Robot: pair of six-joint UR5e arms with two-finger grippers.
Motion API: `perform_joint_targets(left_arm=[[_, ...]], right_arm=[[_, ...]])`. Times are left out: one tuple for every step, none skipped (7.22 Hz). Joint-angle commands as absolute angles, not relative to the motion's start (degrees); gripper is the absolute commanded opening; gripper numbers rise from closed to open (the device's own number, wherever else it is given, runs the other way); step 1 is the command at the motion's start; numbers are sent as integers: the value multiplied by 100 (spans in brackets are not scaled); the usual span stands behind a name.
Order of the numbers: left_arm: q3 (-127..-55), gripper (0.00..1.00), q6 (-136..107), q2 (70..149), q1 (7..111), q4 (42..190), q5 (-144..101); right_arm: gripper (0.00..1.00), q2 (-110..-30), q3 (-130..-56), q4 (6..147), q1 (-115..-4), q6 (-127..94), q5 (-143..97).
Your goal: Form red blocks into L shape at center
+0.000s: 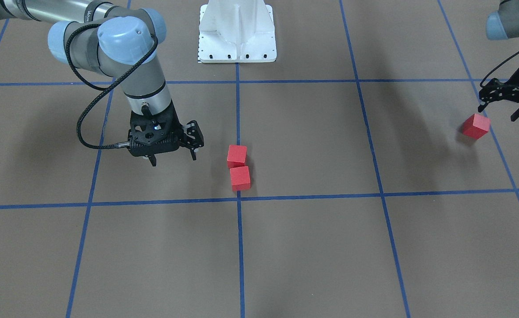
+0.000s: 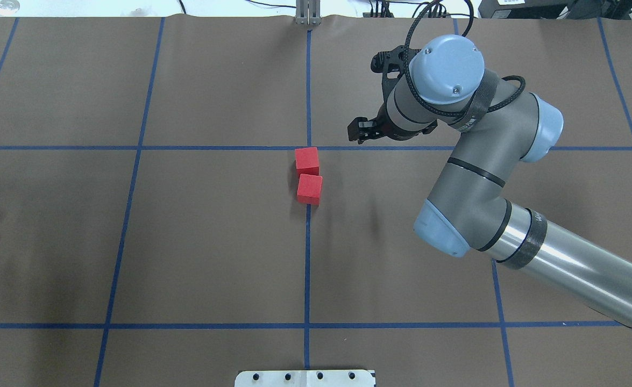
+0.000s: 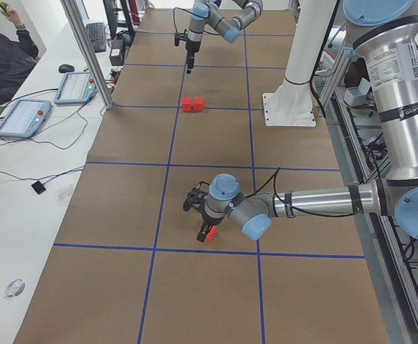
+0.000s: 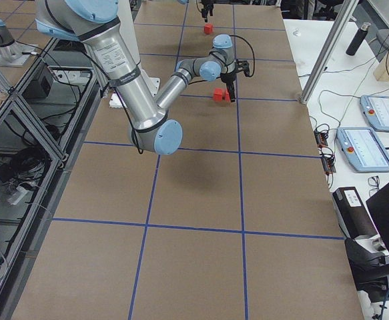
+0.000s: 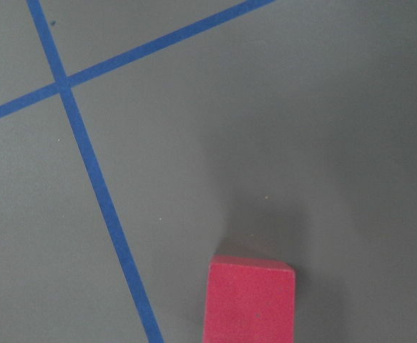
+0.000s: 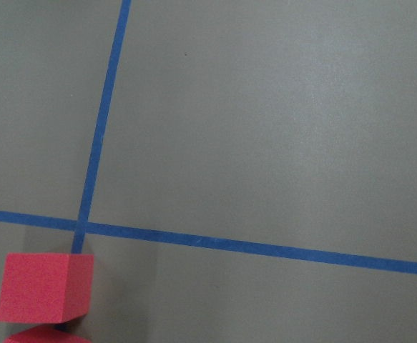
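Red block (image 5: 251,304) sits at the bottom edge of our left wrist view, flat on the worktop (image 5: 301,143), near a blue tape line (image 5: 94,186) but not touching it. No fingers show in that view. In the front-facing view our left fingers (image 1: 516,115) hang spread and empty, just above and beside this block, not around it. It lies out at the robot's left end, well apart from the others, turned a bit against the grid.

Other two red blocks (image 1: 240,178) touch face to face in a short row along the tape line. The row's end is just on the robot's side of the center crossing (image 1: 239,198). Our right fingers (image 1: 153,160) are released, holding nothing, hovering near the pair on the robot's right side, apart from it.

We judge the step to be picking up the third block; the two-block leg looks placed.

Next move, as we read it:
- Turn the left fingers to match the skewed block's flat faces.
- Lower them over it and clench.
- Carry it to the center and set it flush against the side of an end block to make the foot of the L, without nudging the pair.

Right arm probably needs to back off for room.
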State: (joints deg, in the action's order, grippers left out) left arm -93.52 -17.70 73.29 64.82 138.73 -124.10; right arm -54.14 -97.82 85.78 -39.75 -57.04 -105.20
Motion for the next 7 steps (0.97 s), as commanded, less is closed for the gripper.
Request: perform_joint_targets(left_arm=[[-9202,100,-1775,7479,6469,13869,-12410],[-9185,100,-1810,7488,6460,13878,-12419],[-9158,100,-1845,7506,6460,13878,-12419],[-9132,100,-1846,7515,6451,13869,-12515],[-9114,100,-1994,7523,6451,13869,-12611],[-9088,100,-2030,7532,6382,13869,-12621],[-9062,100,-2030,7558,6337,13869,-12621]], right_arm=[[99,-5405,-9782,8578,-3981,-5704,-10521],[99,-5397,-9782,8578,-3981,-5713,-10529],[99,-5396,-9782,8578,-3981,-5713,-10521],[99,-5388,-9782,8569,-3973,-5722,-10529],[99,-5388,-9782,8569,-3973,-5722,-10521],[99,-5388,-9774,8569,-3973,-5722,-10521],[99,-5388,-9782,8569,-3973,-5722,-10529]])
